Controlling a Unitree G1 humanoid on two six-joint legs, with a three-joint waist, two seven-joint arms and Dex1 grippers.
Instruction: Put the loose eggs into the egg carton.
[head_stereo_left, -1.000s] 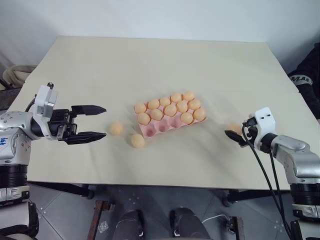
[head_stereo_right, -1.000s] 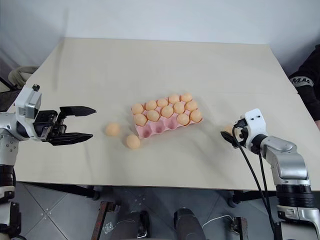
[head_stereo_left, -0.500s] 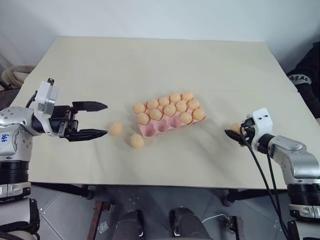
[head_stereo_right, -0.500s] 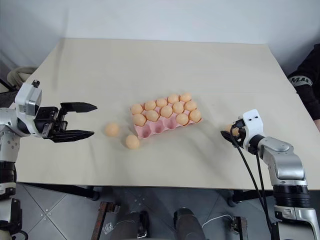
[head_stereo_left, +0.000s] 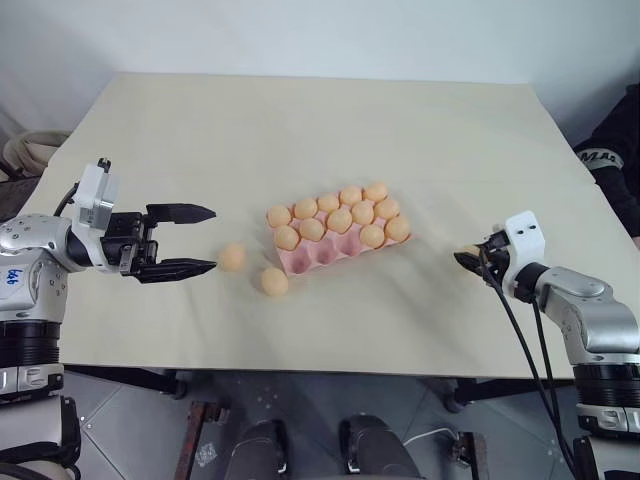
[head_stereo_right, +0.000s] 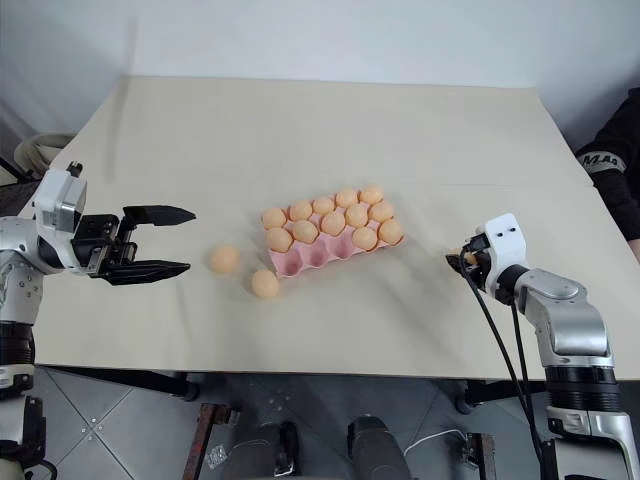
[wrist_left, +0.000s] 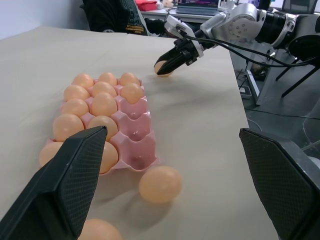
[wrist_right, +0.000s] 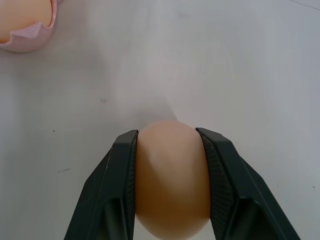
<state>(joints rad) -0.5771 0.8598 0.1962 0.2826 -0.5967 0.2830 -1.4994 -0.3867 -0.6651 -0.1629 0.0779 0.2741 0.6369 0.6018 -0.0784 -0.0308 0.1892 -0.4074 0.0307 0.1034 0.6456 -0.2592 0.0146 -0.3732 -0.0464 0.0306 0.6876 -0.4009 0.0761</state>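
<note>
Right claw (wrist_right: 170, 185): black fingers clamped on a smooth pale-orange egg (wrist_right: 171, 175)
Left claw (head_stereo_left: 190, 240): wide, holding nothing
Carton (head_stereo_left: 320, 257): pink moulded tray on matte beige desk (head_stereo_left: 300, 130)

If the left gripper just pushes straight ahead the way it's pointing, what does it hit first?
The left gripper, open, points across the table toward the loose egg just past its fingertips. It probably hits neither that egg nor the egg carton behind it, passing over both. It is well above the table.
</note>
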